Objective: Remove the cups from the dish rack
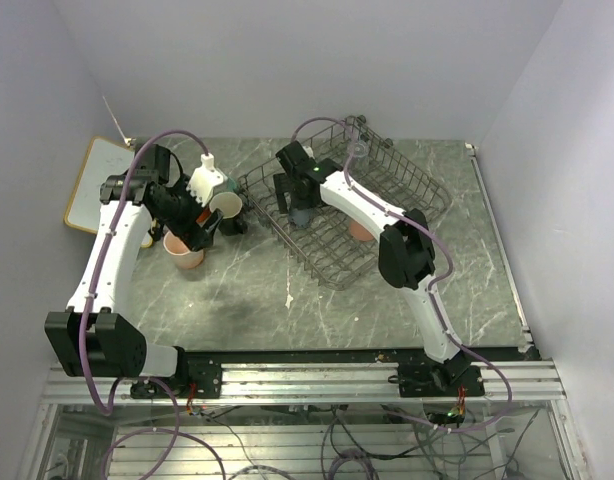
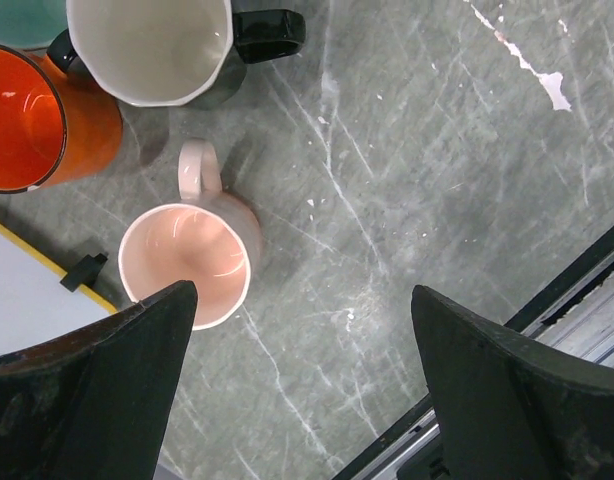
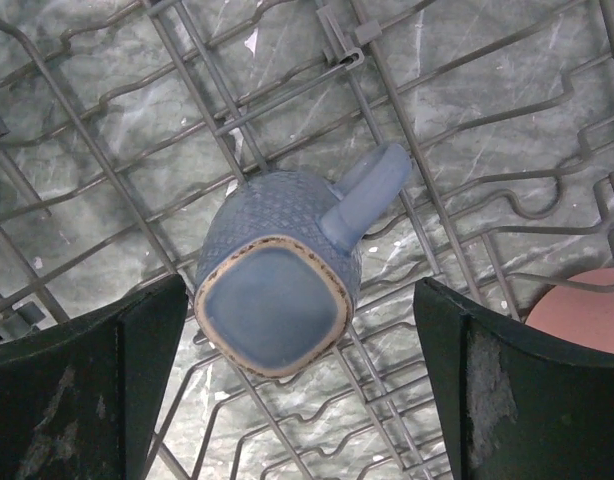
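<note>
The left gripper (image 2: 302, 300) has its fingers (image 2: 107, 390) spread wide with nothing between them; only the bare marble table (image 2: 437, 150) shows through the gap. In the left wrist view, the pale pink mug (image 2: 185, 265) stands upright just off the tip of the finger at 8 o'clock. Its mouth faces the camera and its handle points to 12 o'clock. Beyond it, at 10 o'clock, sits the orange mug (image 2: 27, 115). Close beside that, at 12 o'clock, is the black mug (image 2: 152, 45), white inside, with its handle turned to 3 o'clock. A sliver of the mint green mug (image 2: 22, 12) shows in the corner at 11 o'clock. The edge of the whiteboard (image 2: 22, 295) lies at 8 o'clock, near the pink mug.

The right gripper (image 3: 299, 290) is also wide open and grips nothing. Below the gap between its fingers (image 3: 87, 390), clear of both, the small grey-blue cup (image 3: 272, 300) rests upside down on the wires of the dish rack (image 3: 467, 170). Its base faces the camera and its handle points to 1 o'clock. At 3 o'clock in the right wrist view a rounded pink cup (image 3: 585, 310) also sits in the rack, mostly cut off by the frame.

In the overhead view the rack lies on the table at 3 o'clock of the mug cluster, and the right arm reaches into its near-left part.
</note>
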### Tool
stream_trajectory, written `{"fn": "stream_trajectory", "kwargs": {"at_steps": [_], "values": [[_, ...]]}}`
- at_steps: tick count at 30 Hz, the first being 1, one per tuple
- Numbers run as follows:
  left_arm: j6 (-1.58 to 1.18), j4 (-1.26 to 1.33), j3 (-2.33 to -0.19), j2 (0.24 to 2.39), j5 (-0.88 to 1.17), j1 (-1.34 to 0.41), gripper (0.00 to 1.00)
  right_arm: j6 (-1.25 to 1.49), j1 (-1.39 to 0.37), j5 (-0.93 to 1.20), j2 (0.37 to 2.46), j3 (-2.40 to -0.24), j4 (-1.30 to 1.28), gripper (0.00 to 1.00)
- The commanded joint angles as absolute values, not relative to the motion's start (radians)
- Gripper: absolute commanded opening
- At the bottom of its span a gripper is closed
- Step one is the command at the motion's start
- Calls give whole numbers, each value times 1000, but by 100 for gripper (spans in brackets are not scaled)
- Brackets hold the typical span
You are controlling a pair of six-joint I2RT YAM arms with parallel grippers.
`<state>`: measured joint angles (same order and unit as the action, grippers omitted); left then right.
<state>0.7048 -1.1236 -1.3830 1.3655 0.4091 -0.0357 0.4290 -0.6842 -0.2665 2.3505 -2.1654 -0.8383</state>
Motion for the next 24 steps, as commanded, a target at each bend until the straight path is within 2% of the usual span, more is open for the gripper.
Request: {"fn": "stream_trajectory", "kwargs": {"at_steps": [1,8,16,18,20,21,22,24], "values": [[633,-1090,-1408,1344,453,-40,99,466,-689,-315,2373,-2199,-829,92],[580,-1053,-1399,1319,445,-43,99,502,-695,-326,2398,-2206,-826,70],[538,-1042,-1431,1310,429,-46,99,522,-701,-315,2424,-2208,-830,68],[533,-1037,-1430,1303,434,-46,99,523,-701,-318,2413,-2199,-827,55],[522,-1026,-1428,1297,431,-45,99,523,-701,-321,2395,-2194,-827,34],[516,-1019,-1427,1295,429,-46,99,522,-701,-324,2384,-2195,-829,26],[512,-1012,-1424,1293,430,-45,99,520,-701,-327,2371,-2197,-836,21],[505,-997,-1417,1289,440,-45,99,513,-700,-331,2350,-2206,-846,17]]}}
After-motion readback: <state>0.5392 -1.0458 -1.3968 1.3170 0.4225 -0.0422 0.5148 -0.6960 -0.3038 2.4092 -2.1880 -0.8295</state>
